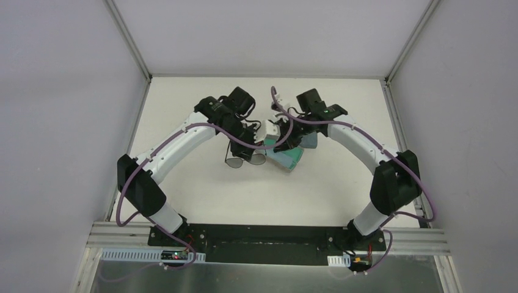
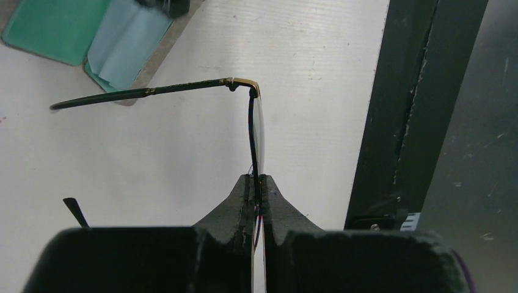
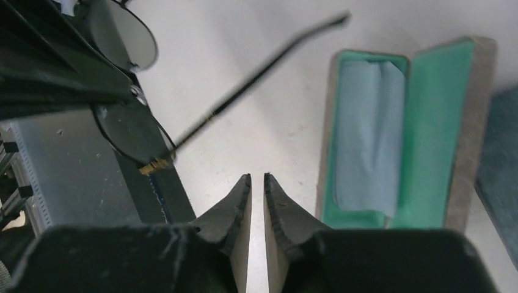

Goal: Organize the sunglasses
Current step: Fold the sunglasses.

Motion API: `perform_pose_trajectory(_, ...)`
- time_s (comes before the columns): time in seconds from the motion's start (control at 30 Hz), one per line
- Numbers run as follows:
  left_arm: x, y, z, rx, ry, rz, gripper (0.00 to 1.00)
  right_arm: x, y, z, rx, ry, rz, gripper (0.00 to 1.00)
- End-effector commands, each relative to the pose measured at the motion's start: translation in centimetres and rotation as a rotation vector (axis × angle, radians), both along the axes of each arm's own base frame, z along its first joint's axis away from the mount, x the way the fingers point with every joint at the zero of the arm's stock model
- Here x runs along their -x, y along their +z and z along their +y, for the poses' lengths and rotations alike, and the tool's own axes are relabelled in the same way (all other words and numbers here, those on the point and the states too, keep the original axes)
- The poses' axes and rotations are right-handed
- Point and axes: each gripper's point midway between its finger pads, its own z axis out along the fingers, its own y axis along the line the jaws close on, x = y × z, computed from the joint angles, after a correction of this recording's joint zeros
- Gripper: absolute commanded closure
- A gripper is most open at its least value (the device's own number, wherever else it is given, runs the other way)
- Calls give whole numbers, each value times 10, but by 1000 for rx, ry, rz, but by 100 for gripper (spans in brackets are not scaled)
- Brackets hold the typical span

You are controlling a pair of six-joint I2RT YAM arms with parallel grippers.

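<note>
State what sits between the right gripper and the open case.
Nothing: in the right wrist view, only bare table separates the right gripper from the open case.

The sunglasses [image 3: 122, 38] are framed in thin black metal wire, with glossy dark lenses. The case [image 3: 437, 122] is lined with matt green, felt-like fabric. The cloth [image 3: 369, 134] is seen as soft, pale blue weave. The fingers [image 3: 235, 213] are moulded in matt black plastic.

Sunglasses [image 1: 245, 160]: one pair, thin black wire frame.
Dark round lenses, arm unfolded, bridge pinched in left hand [image 2: 256, 178].
</note>
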Motion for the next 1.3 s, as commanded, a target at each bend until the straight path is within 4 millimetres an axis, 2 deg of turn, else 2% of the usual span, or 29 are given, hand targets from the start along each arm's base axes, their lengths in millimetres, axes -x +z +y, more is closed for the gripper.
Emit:
perform_pose_trajectory(0.0,2,17,-10,-13,-146,-174,100,8,27,44,-109,136,-45,85)
perform_pose_trajectory(0.17,11,16,-22,-28,-221,-232,100,37,31,78,-171,270,-2,85)
perform_pose_trajectory(0.3,11,14,-28,-36,-251,-287,100,65,34,90,-207,371,32,84)
perform_pose_trajectory(0.4,10,13,-31,-43,-279,-325,100,63,34,89,-199,369,11,84)
perform_pose_trajectory(0.5,18,9,-28,-53,-302,-313,100,45,41,78,-191,322,-28,84)
perform_pose_trajectory(0.7,38,-7,-13,-86,-360,-295,100,-10,64,41,-176,196,-139,83)
perform_pose_trajectory(0.8,43,-13,-12,-104,-388,-298,100,-30,66,39,-153,144,-196,83)
perform_pose_trajectory(0.9,40,-18,-16,-136,-443,-337,100,-51,72,52,-184,90,-206,82)
perform_pose_trajectory(1.1,29,-33,-18,-296,-523,-380,100,-92,76,101,-165,48,-297,83)
perform_pose_trajectory(1.27,25,-34,-19,-353,-524,-398,100,-91,65,138,-160,91,-314,83)
